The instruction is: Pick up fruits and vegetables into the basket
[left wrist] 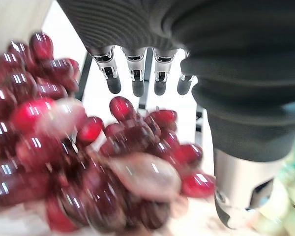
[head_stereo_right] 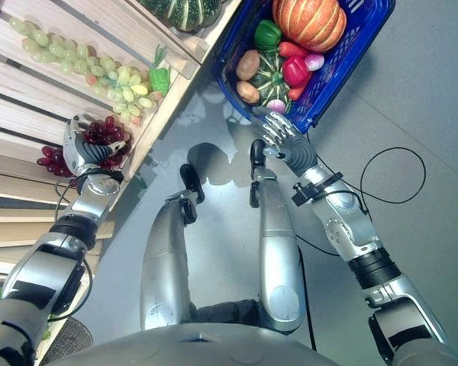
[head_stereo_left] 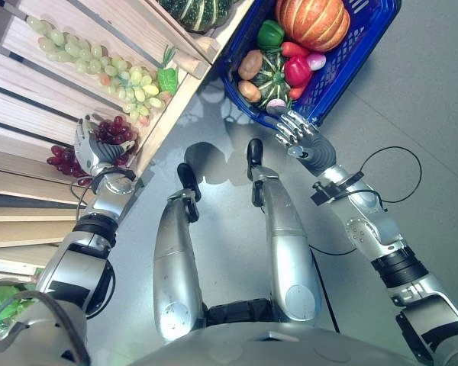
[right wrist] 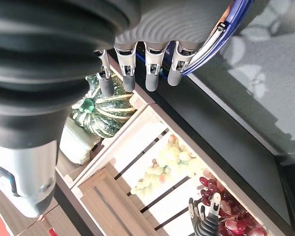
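While the left hand (head_stereo_left: 91, 149) sits on the red grapes (head_stereo_left: 114, 137) in the wooden crate (head_stereo_left: 30, 114), its fingers (left wrist: 137, 83) reach straight over the bunch and its thumb (left wrist: 241, 196) stands beside it, nothing clamped. Green grapes (head_stereo_left: 99, 65) lie just beyond in that crate. Over on the right, the right hand (head_stereo_left: 301, 137) holds its straight, open fingers at the blue basket's (head_stereo_left: 366, 38) rim, pumpkin (head_stereo_left: 313, 21), peppers (head_stereo_left: 296, 70) and squash (head_stereo_left: 271, 78) inside.
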Controlling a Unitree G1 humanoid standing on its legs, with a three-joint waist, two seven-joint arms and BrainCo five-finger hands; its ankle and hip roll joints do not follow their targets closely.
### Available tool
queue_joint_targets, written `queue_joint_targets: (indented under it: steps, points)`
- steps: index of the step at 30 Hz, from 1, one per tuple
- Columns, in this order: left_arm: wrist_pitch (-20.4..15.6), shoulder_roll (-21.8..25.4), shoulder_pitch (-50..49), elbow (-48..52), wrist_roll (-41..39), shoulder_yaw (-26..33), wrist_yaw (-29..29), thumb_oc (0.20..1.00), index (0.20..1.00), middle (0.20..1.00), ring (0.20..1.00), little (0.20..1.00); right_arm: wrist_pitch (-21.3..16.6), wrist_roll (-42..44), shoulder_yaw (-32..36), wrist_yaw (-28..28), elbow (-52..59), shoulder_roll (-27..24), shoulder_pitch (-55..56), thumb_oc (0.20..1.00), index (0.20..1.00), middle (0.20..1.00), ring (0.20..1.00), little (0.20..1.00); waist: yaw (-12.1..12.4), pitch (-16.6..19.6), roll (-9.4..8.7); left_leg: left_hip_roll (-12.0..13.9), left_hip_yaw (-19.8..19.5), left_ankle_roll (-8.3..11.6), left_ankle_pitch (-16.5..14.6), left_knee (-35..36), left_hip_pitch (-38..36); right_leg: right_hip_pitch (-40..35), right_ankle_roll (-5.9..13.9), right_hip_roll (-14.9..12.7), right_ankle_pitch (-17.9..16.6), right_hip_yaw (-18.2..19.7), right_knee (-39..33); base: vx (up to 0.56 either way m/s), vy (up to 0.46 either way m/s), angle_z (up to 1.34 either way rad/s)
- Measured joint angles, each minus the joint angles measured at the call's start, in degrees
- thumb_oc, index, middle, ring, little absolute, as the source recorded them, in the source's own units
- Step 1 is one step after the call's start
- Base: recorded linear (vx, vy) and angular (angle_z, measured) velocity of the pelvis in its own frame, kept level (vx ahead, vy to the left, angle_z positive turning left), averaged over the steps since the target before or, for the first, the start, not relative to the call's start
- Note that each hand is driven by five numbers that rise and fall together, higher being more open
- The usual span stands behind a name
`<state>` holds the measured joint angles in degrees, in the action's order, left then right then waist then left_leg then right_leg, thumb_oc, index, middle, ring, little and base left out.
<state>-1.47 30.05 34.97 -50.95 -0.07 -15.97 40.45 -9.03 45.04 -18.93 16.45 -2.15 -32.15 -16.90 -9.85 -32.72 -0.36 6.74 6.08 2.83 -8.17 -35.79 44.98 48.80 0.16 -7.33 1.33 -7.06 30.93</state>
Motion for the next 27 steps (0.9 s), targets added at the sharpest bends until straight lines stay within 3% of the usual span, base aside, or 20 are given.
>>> queue_joint_targets:
  steps: [8, 20, 24, 27]
  points:
    - [-0.81, 0.04, 1.30, -0.21, -0.49, -0.52, -1.85, 1.000, 1.000, 1.000, 1.000, 1.000, -0.55, 0.07, 0.01, 0.04, -1.20, 0.52, -0.02, 1.000, 1.000, 1.000, 1.000, 1.000, -0.18, 0.01, -0.03, -0.05, 0.13, 0.01, -0.02, -0.02, 1.35, 1.42, 0.00, 0.02, 0.00, 0.11, 0.01, 0.00, 0.000, 0.00]
    - [12.90, 0.21, 5.42, -5.65, 4.89, -4.63, 3.66, 1.000, 1.000, 1.000, 1.000, 1.000, -0.71, 1.12, 0.08, 0.11, -2.18, 0.77, -2.26, 1.000, 1.000, 1.000, 1.000, 1.000, -1.39, 0.05, -0.46, 0.28, 0.62, 0.09, 0.04, -0.07, 3.29, 4.04, 0.01, 0.11, 0.00, 0.66, 0.66, 0.00, 0.000, -0.01]
    - [18.11, 1.74, 6.84, -6.80, 11.82, -7.79, 3.73, 1.000, 1.000, 1.000, 1.000, 1.000, -0.62, 1.71, 0.07, 0.21, -2.17, -0.24, -2.71, 1.000, 1.000, 1.000, 1.000, 1.000, -1.36, 0.14, -0.53, 0.36, 1.43, 0.20, 0.35, -0.08, 4.61, 5.85, 0.02, 0.16, 0.01, 1.27, 1.12, 0.00, 0.008, -0.01]
    - [24.14, 2.73, 7.19, -7.32, 19.36, -11.29, 3.18, 1.000, 1.000, 1.000, 1.000, 1.000, -0.61, 2.30, 0.14, 0.26, -2.17, -1.32, -2.98, 1.000, 1.000, 1.000, 1.000, 1.000, -1.52, 0.15, -0.54, 0.53, 1.79, 0.35, 0.44, -0.07, 5.34, 7.02, 0.02, 0.33, 0.01, 1.48, 1.03, -0.01, 0.044, -0.04]
